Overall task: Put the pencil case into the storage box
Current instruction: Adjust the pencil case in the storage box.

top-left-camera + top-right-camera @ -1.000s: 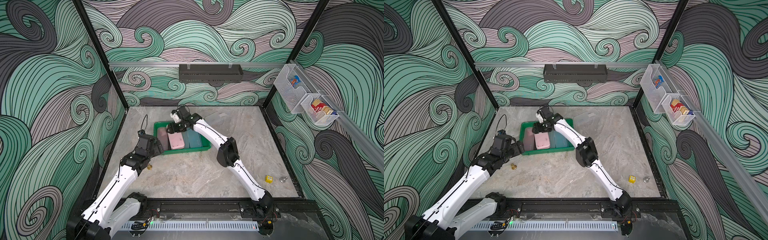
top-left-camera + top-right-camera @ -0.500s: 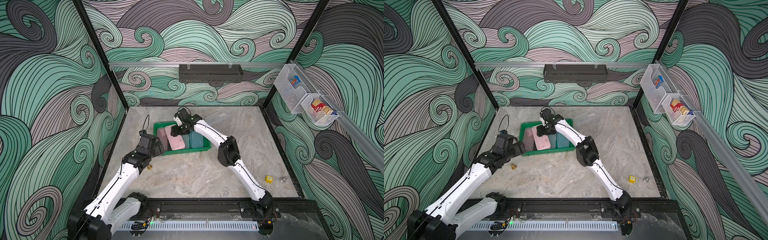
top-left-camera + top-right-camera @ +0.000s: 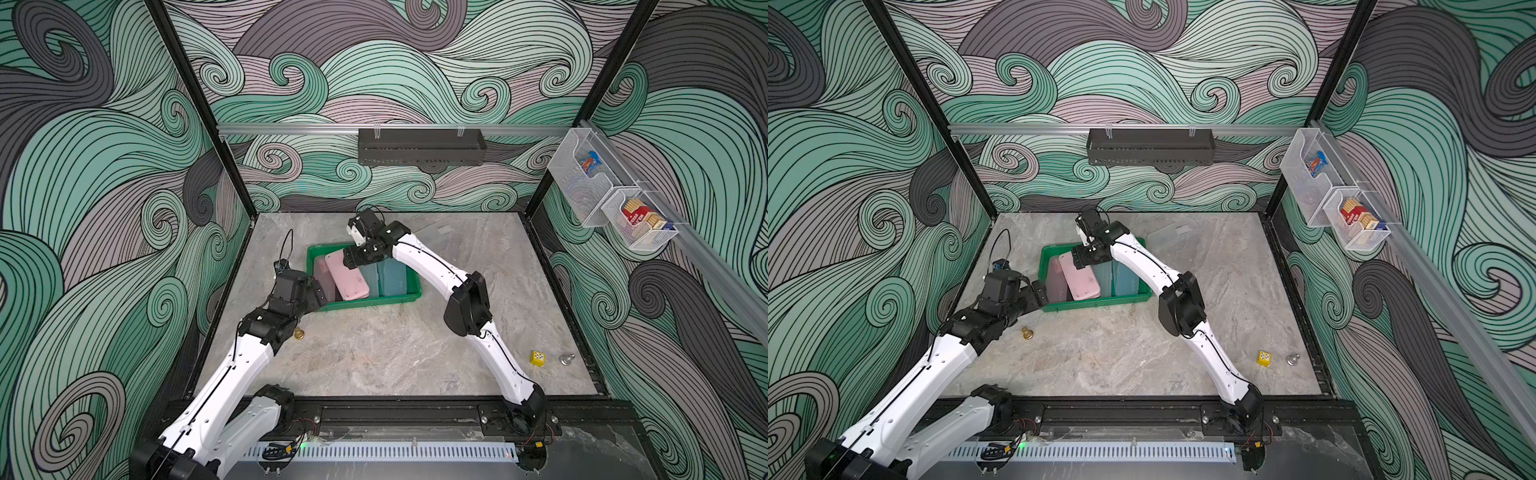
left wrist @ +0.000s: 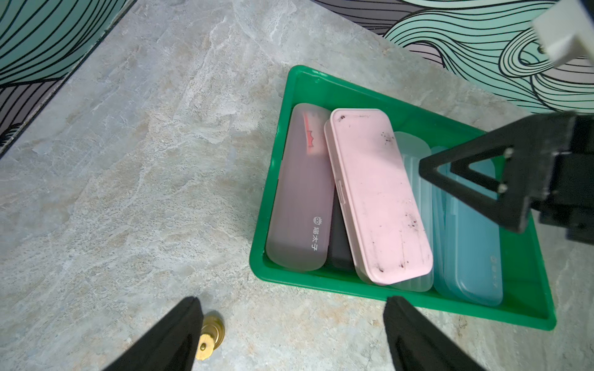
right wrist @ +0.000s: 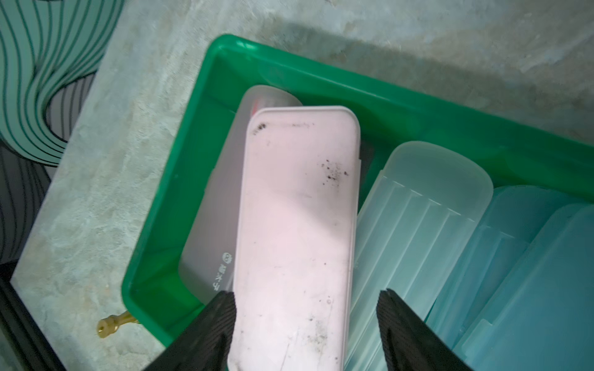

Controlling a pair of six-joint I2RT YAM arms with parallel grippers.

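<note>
The marbled desk (image 3: 374, 365) carries the green storage box (image 3: 374, 301), and everything that matters sits in or around it. The right arm reaches over the box's far rim. Its right pincer (image 5: 305, 297) straddles the far end of the pink pencil case (image 4: 376, 196), with both fingers standing clear above it, so the jaws are parted and do not clamp it. Compared with a second ago, the case lies more aslant inside the box, resting across a frosted grey case (image 4: 302, 192) and overlapping the pale blue cases (image 4: 472, 257) beside it. Its whole length is within the rim. The pencil case was already in the box a second ago, and the right jaws have stayed parted since. The left pincer (image 4: 294, 300) hangs wide open and empty just outside the box's near left corner, above bare desk, with a small brass piece (image 4: 209, 337) beside it.
</note>
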